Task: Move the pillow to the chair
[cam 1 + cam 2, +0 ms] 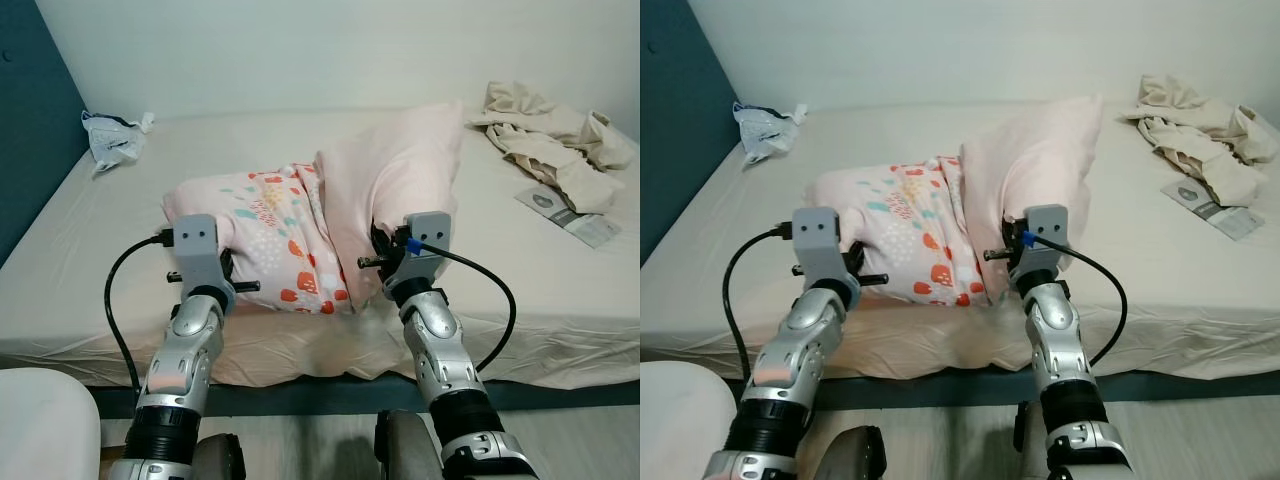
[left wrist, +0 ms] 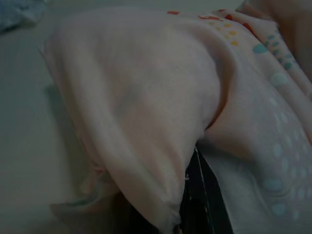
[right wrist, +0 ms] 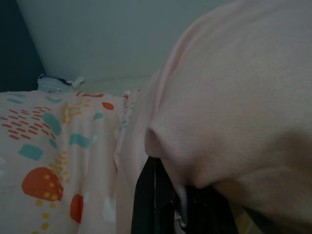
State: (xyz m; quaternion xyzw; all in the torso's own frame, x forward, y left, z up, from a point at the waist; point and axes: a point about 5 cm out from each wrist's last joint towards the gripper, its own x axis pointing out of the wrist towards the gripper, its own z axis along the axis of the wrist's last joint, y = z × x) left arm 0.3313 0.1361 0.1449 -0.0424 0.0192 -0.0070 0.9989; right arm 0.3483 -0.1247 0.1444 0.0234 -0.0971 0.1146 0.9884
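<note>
Nearest, two silver arms reaching out over the near edge of the bed (image 1: 90, 300). Left hand (image 1: 215, 278) pushed into the left end of the pillow (image 1: 330, 215), black fingers (image 2: 200, 195) tucked under a fold of pink cloth; cannot tell if open or closed. Right hand (image 1: 385, 262) pressed into the right side of the pillow, fingers (image 3: 151, 200) hidden under the soft pink cover; cannot tell there either. Black cables looping off both wrists.

Pillow resting on the bed near the front edge, between the two hands. Big, soft and puffy. Plain pale pink on the right part, which stands up tall and bunched. Left part lying lower, pink with a pattern of red, orange, yellow and teal spots and dashes. Small ruffled seam where the two parts meet.

Far left on the bed, crumpled blue and white bag (image 1: 112, 138). Far right, heap of cream clothes (image 1: 550, 140). Just near that, flat packet (image 1: 568, 212) with print too small to read. Dark teal wall (image 1: 30, 130) on the left.
</note>
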